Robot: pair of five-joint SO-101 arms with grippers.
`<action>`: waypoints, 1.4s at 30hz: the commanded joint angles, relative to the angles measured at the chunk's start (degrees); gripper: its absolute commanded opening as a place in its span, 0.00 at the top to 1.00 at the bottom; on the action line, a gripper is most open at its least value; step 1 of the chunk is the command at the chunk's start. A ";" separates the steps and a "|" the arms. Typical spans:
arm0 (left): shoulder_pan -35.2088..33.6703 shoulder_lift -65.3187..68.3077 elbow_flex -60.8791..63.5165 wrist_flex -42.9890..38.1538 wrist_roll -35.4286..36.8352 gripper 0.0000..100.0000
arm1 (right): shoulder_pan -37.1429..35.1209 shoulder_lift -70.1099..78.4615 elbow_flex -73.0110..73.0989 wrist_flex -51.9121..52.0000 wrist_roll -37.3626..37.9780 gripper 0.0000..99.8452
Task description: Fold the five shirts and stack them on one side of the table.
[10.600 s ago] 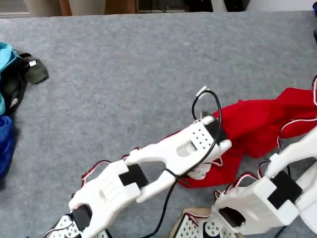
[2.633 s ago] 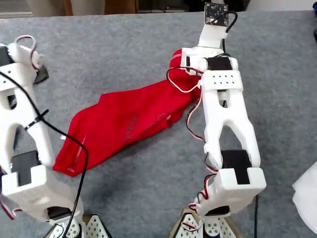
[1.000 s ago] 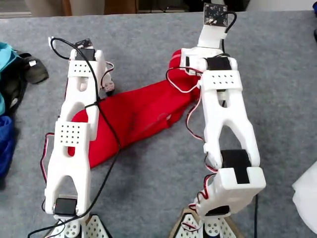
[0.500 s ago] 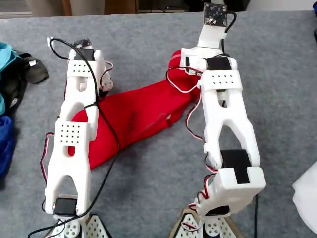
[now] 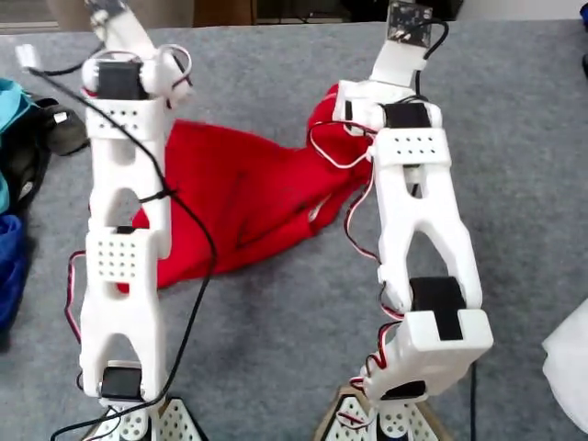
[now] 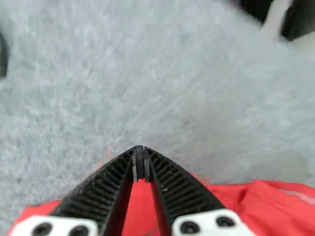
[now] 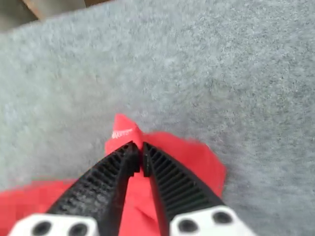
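Nearest the bases, one white thing (image 5: 571, 356) is noted at the right edge of the grey table (image 5: 276, 64); what it is cannot be told. One red shirt (image 5: 248, 193) is laid out between the two arms. Its near corner rests on the table beside the left arm, and its body rises from there toward the far side. The shirt's long axis is judged to run across the table from one arm to the other, slanted, with its right end farther out than its near left corner. The cloth hangs back toward the bases from the right pincer only, so the right arm is nearer to it: that arm is already on its far edge. The right gripper (image 7: 138, 152) is seen closed, with red cloth and a small label pinched at its tips. The left gripper (image 6: 139, 160) is likewise closed tip to tip, but red cloth is seen below its jaws just behind the tips, so it is judged empty. The left wrist is placed farther out than the right. The coming move is judged to depend on the left gripper opening and taking hold of the shirt. Count: two arms, two grippers, one red shirt. Farther off, at the left edge, one heap of clothes (image 5: 16, 156) in teal, black and blue is recorded, well apart from the red shirt; its number of garments cannot be settled.
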 commanded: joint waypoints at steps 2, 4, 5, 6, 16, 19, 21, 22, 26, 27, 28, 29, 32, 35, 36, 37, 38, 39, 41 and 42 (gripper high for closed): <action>-0.62 -12.26 -1.05 0.44 -1.41 0.98 | 3.03 -1.89 -8.66 -0.79 -5.27 0.99; -0.44 -16.48 -0.79 0.44 -3.08 0.98 | 3.91 -3.74 -11.03 -0.79 -7.30 0.99; -0.18 -18.15 -0.53 0.53 -4.13 0.98 | 3.91 -4.79 -11.91 -0.79 -7.56 0.99; -0.26 -19.74 0.35 0.53 -4.75 0.98 | 3.74 -5.76 -12.44 -0.79 -7.56 0.99; -1.41 -10.42 38.77 -8.18 -2.20 0.81 | -1.54 -8.31 -2.24 -2.11 -8.09 0.99; -3.96 -6.20 39.30 -12.92 -1.32 0.78 | -2.07 -8.31 1.71 -7.12 -7.82 0.99; -4.84 -3.47 39.30 -16.62 -1.41 0.78 | -2.24 -8.31 2.86 -9.23 -7.74 0.99; -5.10 -2.15 39.30 -17.93 -1.41 0.78 | -2.24 -8.31 3.12 -9.93 -7.65 0.99; -4.84 2.95 39.21 -21.80 -1.49 0.78 | -2.15 -8.31 3.38 -10.37 -7.65 0.99; -4.84 4.09 39.21 -22.95 -1.41 0.78 | -2.15 -8.31 3.38 -10.37 -7.65 0.99; -4.84 5.14 39.21 -24.00 -1.41 0.78 | -2.15 -8.31 3.38 -10.37 -7.65 0.99; -4.84 6.11 38.68 -24.62 -1.41 0.78 | -2.15 -8.31 3.38 -10.37 -7.65 0.99; -4.84 9.01 35.60 -24.79 -1.41 0.78 | -2.07 -8.31 3.38 -10.37 -7.65 0.99; -4.84 11.38 32.18 -24.62 -1.41 0.80 | -1.98 -8.31 3.38 -10.37 -7.65 0.99; -4.84 12.00 31.03 -24.62 -1.41 0.82 | -1.98 -8.31 3.38 -10.37 -7.65 0.99; -4.84 12.53 30.24 -24.62 -1.41 0.84 | -1.98 -8.31 3.38 -10.37 -7.65 0.99; -4.84 13.05 29.54 -24.62 -1.41 0.86 | -1.89 -8.31 3.38 -10.37 -7.65 0.99; -4.84 13.49 28.92 -24.70 -1.41 0.89 | -1.89 -8.31 3.38 -10.37 -7.65 0.99; -4.84 14.29 27.96 -24.70 -1.49 0.95 | -1.89 -8.31 3.38 -10.37 -7.65 0.99; -4.84 14.64 27.69 -24.70 -1.49 0.97 | -1.89 -8.31 3.38 -10.37 -7.65 0.99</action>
